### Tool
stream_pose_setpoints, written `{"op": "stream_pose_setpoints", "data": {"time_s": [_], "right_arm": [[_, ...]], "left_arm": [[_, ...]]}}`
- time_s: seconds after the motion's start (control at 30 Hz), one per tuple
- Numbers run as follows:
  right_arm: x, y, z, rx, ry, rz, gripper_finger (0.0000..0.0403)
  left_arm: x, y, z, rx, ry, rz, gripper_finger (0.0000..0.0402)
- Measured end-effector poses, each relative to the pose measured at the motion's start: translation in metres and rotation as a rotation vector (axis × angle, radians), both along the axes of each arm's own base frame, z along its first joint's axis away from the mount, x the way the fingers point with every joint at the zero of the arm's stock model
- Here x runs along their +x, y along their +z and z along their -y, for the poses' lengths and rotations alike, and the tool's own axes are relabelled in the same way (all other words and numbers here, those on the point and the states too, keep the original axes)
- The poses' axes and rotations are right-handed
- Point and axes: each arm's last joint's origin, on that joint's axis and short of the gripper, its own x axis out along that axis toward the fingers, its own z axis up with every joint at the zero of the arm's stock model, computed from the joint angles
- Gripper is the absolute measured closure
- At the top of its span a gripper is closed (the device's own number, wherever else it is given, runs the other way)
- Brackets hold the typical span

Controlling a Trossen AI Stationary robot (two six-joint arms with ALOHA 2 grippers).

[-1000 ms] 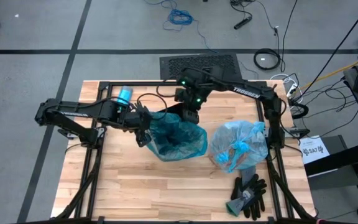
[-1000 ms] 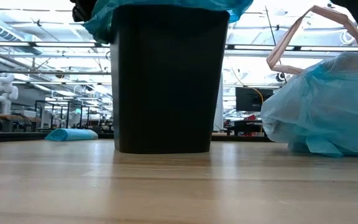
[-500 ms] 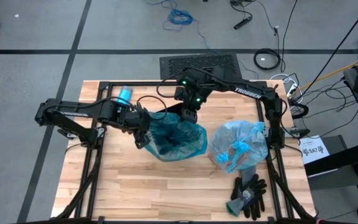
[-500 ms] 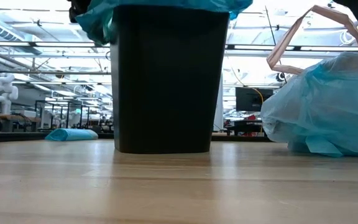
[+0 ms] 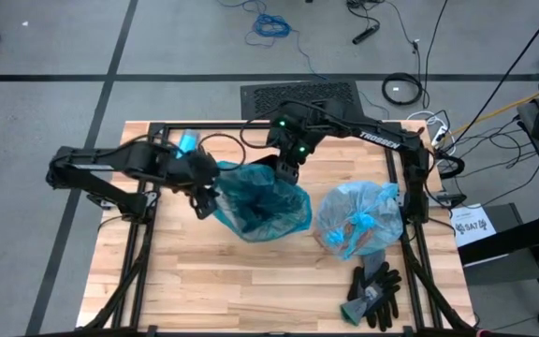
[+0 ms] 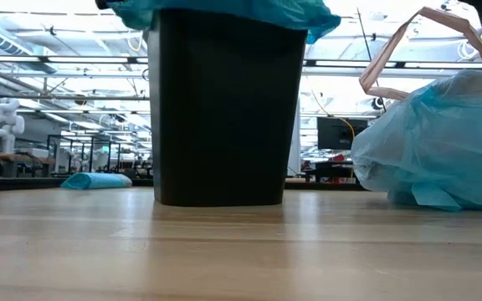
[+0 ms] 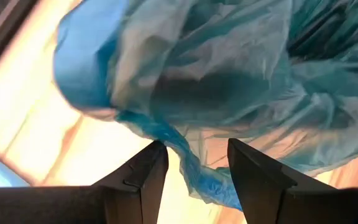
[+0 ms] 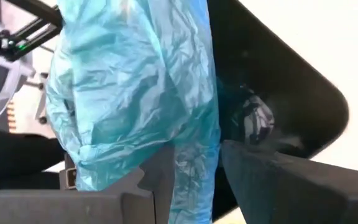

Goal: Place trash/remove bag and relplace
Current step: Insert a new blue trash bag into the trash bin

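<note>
A black bin (image 6: 224, 109) stands mid-table, lined with a dark teal plastic bag (image 5: 262, 206) whose rim spills over the bin's top (image 6: 224, 10). To its right the pale blue bag (image 5: 361, 220), with brown trash showing through it, rests on the table (image 6: 442, 142). My left gripper (image 5: 204, 198) hovers open at the bin's left side, and a loose strip of the teal bag runs through its gap (image 7: 194, 149). My right gripper (image 5: 288, 173) is at the bin's far rim, part open, with the teal bag (image 8: 194, 152) between its fingers. My left gripper's fingers stand on either side of a hanging strip of the teal bag's edge (image 7: 185, 163); I cannot tell whether they touch it. My right gripper has a bunched stretch of the teal bag's rim (image 8: 188, 140) between its two fingers, slanting down from the far side. The plastic hangs crinkled beside the bin's black rim (image 8: 278, 87).
Black-and-grey gloves (image 5: 374, 292) lie near the front right corner. A small light-blue roll of plastic bags lies at the far left, behind the left arm. Bare wood lies in front of the bin (image 5: 251, 281). The black frame rails (image 5: 148, 243) run along the table's sides.
My left gripper has opened, let go of the teal bag's rim, and risen a little away from the bin toward the table's left. The flap that hung down the bin's left side in the low view now sits higher on the rim.
</note>
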Motion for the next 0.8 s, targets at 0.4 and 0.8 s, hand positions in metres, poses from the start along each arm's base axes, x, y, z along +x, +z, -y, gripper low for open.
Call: {"op": "stream_pose_setpoints", "data": {"time_s": [0.4, 0.8], "right_arm": [[0.009, 0.007, -0.024, 0.022, 0.067, 0.095, 0.0275], [0.013, 0.007, -0.034, -0.143, 0.143, 0.129, 0.0393]], "left_arm": [[-0.016, 0.013, -0.005, 0.100, 0.059, 0.069, 0.0230], [0.001, 0.001, -0.005, 0.173, 0.032, -0.005, 0.0230]]}}
